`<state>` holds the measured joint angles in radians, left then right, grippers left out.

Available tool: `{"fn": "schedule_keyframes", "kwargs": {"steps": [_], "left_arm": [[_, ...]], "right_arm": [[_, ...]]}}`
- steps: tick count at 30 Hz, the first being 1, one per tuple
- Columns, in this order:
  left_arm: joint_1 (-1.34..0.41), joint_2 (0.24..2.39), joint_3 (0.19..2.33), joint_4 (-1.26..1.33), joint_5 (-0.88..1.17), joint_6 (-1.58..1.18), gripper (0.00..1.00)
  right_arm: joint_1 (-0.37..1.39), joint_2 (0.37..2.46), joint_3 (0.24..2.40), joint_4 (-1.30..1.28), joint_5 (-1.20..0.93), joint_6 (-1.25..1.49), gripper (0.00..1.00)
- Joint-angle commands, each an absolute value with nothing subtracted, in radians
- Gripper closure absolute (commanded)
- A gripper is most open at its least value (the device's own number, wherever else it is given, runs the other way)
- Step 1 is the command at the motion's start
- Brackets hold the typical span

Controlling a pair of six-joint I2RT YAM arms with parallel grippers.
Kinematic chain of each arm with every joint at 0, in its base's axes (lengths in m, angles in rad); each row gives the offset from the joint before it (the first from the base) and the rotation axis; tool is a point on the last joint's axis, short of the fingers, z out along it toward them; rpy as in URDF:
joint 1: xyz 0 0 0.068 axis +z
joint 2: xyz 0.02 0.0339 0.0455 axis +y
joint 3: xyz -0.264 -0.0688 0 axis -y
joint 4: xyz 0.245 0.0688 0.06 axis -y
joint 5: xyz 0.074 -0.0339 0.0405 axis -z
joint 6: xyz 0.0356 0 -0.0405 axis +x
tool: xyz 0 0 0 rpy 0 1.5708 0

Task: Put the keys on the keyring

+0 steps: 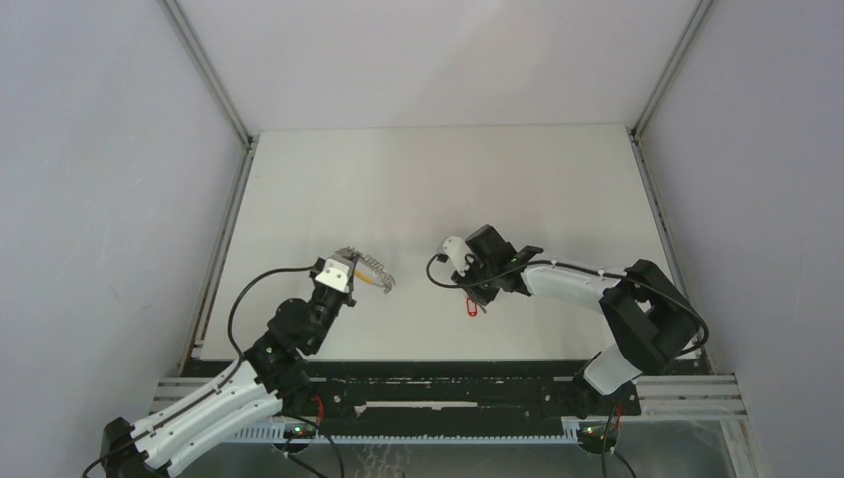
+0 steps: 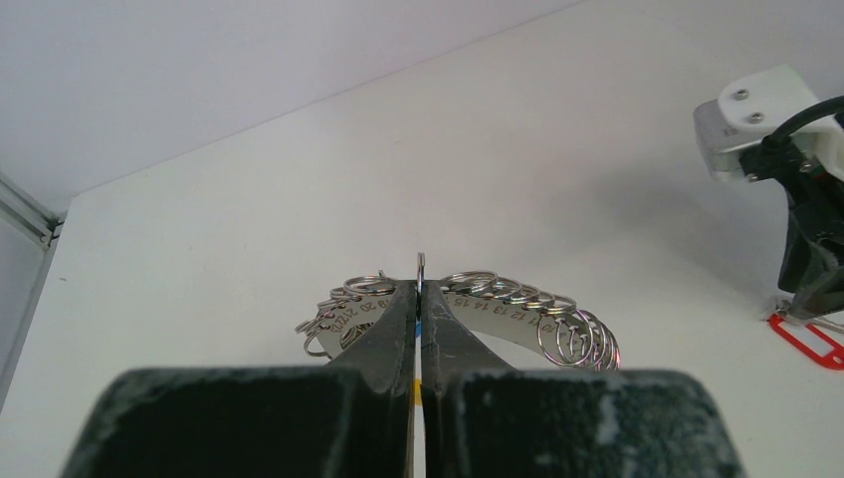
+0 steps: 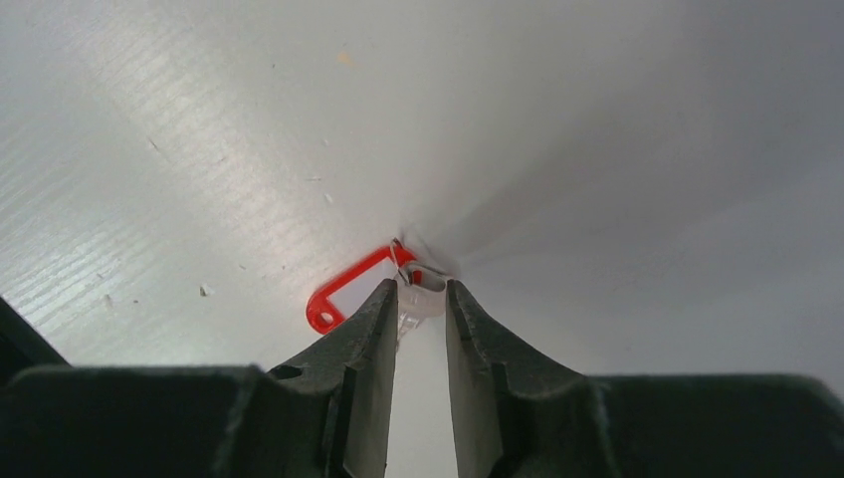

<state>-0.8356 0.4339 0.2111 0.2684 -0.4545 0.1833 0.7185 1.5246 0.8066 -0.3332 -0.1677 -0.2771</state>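
Left fingers (image 2: 393,329) clamp keyring (image 2: 508,317); right fingers (image 3: 363,339) flank one end of flat-lying red key (image 3: 348,289), grip unclear.

The keyring (image 1: 370,271) was held at the left gripper (image 1: 350,277), left of centre over the tabletop (image 1: 448,169). Its plate was pinched between the fingers (image 2: 393,319), with rings fanned out to both sides. Contact with the tabletop could not be told. The key (image 1: 471,310) lay flat on the tabletop, right of the keyring, well apart and nearer the front edge. The right gripper (image 1: 476,297) was placed over it, with one end of the key between that gripper's fingers (image 3: 368,319).
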Motion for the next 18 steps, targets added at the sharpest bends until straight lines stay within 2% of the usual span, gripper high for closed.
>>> {"fn": "schedule_keyframes", "kwargs": {"steps": [1, 6, 12, 18], "left_arm": [[-0.838, 0.423, 0.219, 0.331, -0.436, 0.171, 1.0], [-0.838, 0.422, 0.218, 0.331, -0.436, 0.171, 1.0], [-0.838, 0.425, 0.219, 0.327, -0.436, 0.172, 1.0], [-0.838, 0.417, 0.221, 0.318, -0.439, 0.175, 1.0]], "right_arm": [[0.74, 1.562, 0.873, -0.32, -0.146, -0.293, 0.76], [0.745, 1.576, 0.887, -0.326, -0.147, -0.303, 0.81], [0.764, 1.61, 0.94, -0.382, -0.144, -0.323, 1.0], [0.804, 1.723, 1.073, -0.528, -0.093, -0.358, 1.0]]}}
